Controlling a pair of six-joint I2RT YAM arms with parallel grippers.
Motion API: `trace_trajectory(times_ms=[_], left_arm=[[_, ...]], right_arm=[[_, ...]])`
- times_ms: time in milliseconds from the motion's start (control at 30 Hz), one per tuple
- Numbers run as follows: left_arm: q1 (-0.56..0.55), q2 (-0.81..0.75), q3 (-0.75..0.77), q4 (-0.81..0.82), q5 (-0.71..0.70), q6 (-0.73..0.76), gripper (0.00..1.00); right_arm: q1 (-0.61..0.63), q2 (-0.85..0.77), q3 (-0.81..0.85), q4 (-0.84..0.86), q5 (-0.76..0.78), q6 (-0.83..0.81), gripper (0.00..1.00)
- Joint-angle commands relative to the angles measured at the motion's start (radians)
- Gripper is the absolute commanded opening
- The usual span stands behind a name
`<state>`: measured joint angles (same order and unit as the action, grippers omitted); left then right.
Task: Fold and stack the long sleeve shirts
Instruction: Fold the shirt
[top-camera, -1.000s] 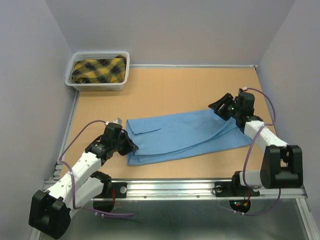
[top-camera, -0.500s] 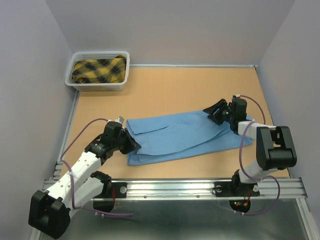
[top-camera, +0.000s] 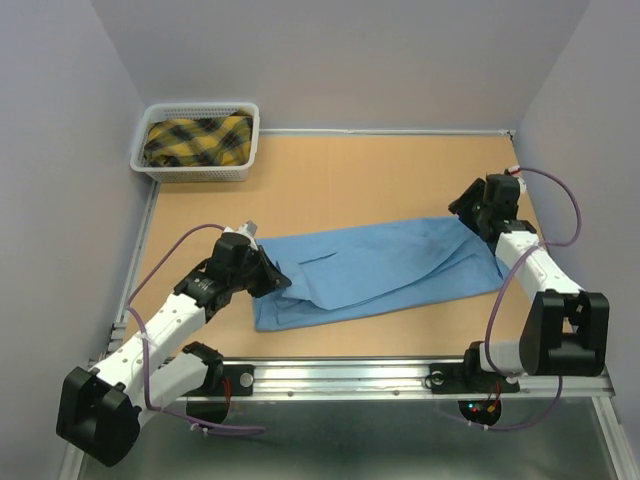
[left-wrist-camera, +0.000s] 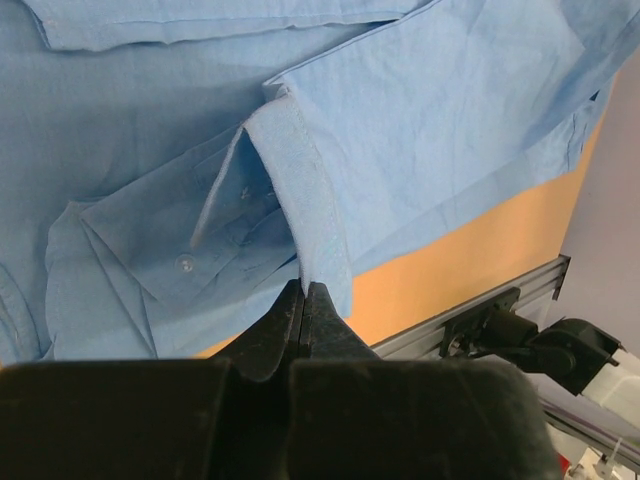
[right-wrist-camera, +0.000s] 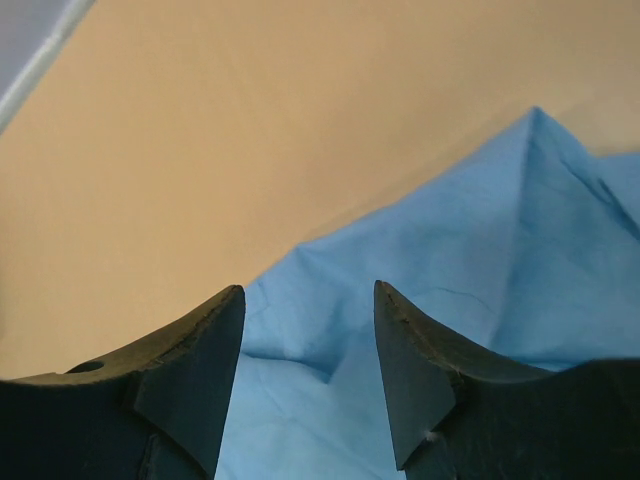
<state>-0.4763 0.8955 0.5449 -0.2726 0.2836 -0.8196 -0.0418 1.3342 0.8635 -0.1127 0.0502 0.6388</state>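
A light blue long sleeve shirt (top-camera: 380, 265) lies partly folded across the middle of the wooden table. My left gripper (top-camera: 273, 280) is at its left end, shut on a cuffed edge (left-wrist-camera: 310, 210) that it holds raised over the rest of the shirt (left-wrist-camera: 450, 120). In the left wrist view the left gripper (left-wrist-camera: 305, 290) has its jaws pressed together on the cloth. My right gripper (top-camera: 468, 207) hovers at the shirt's far right corner. In the right wrist view the right gripper (right-wrist-camera: 308, 288) is open, with the blue cloth (right-wrist-camera: 480, 260) below and nothing between the fingers.
A white basket (top-camera: 147, 165) holding a yellow and black plaid cloth (top-camera: 198, 140) stands at the far left corner. Grey walls close in the table on three sides. A metal rail (top-camera: 350, 375) runs along the near edge.
My left gripper has moved right and a little farther away, carrying the shirt's left edge over the cloth. My right gripper swung in over the shirt, then back to its far right corner.
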Motion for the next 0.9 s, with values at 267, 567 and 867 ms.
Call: trace_trajectory(times_ms=[267,567,867], left_arm=[[-0.015,0.002,0.015,0.053,0.011,0.017,0.00],[-0.019,0.005,0.018,0.061,0.005,0.023,0.00],[-0.021,0.055,0.081,0.121,-0.009,0.102,0.00]], right_arm=[[-0.205,0.086,0.054,-0.104,-0.131,-0.068,0.59],[-0.219,0.200,0.049,0.014,-0.213,-0.004,0.50],[-0.277,0.267,0.120,0.031,-0.243,-0.037,0.01]])
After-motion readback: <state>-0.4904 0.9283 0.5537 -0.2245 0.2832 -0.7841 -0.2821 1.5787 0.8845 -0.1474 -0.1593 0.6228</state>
